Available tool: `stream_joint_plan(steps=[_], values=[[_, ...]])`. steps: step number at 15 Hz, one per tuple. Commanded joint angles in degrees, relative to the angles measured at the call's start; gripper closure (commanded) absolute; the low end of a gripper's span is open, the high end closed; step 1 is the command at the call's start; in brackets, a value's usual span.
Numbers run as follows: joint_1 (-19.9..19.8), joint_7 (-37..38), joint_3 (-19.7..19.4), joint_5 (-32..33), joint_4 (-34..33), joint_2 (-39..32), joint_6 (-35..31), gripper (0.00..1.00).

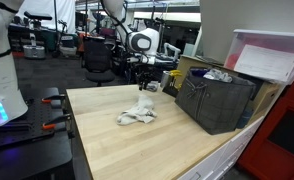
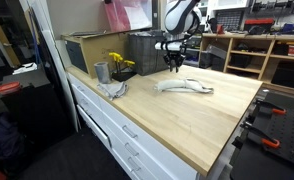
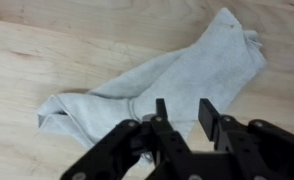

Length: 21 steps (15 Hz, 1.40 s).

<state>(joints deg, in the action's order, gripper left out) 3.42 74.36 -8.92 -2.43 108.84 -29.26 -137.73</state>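
Note:
A crumpled pale grey cloth (image 3: 157, 70) lies flat on the wooden table (image 1: 107, 150); both exterior views show it (image 1: 137, 113) (image 2: 184, 87). My gripper (image 3: 184, 105) hangs just above it, over its nearer edge, with the jaws parted and nothing between them. Both black fingers (image 3: 207, 115) stand clear of the fabric. In the exterior views the gripper (image 1: 147, 80) (image 2: 173, 65) points straight down a short way above the cloth.
A black crate (image 1: 217, 100) (image 2: 147, 50) stands on the table beside the cloth. A clear box with a white lid (image 1: 272, 60) sits behind it. A metal cup (image 2: 101, 72), a yellow item (image 2: 120, 62) and another grey rag (image 2: 112, 88) lie near the table's far end.

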Motion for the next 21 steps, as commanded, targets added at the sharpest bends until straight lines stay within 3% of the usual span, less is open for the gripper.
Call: stream_joint_plan(steps=[1, 5, 8, 11, 16, 19, 20, 21], values=[[-0.11, -2.27, 3.05, -2.07, 6.3, 0.49, 1.97, 0.3], [-0.19, -4.04, 6.13, -6.05, 17.63, 3.02, -2.34, 0.01], [0.53, -4.28, 5.15, -5.64, 25.25, 5.21, -6.99, 0.0], [1.15, -8.5, 2.17, 0.2, 31.37, 7.89, -12.22, 0.0], [-2.52, -26.36, -1.13, 6.52, 37.63, 12.71, -17.74, 0.0], [-5.83, -40.19, -1.01, 5.51, 38.68, 15.47, -15.19, 0.0], [-2.86, -33.8, -2.31, 5.03, 36.14, 11.47, -16.34, 0.0], [-3.43, -35.23, -2.51, 4.86, 36.38, 12.01, -16.3, 0.0]])
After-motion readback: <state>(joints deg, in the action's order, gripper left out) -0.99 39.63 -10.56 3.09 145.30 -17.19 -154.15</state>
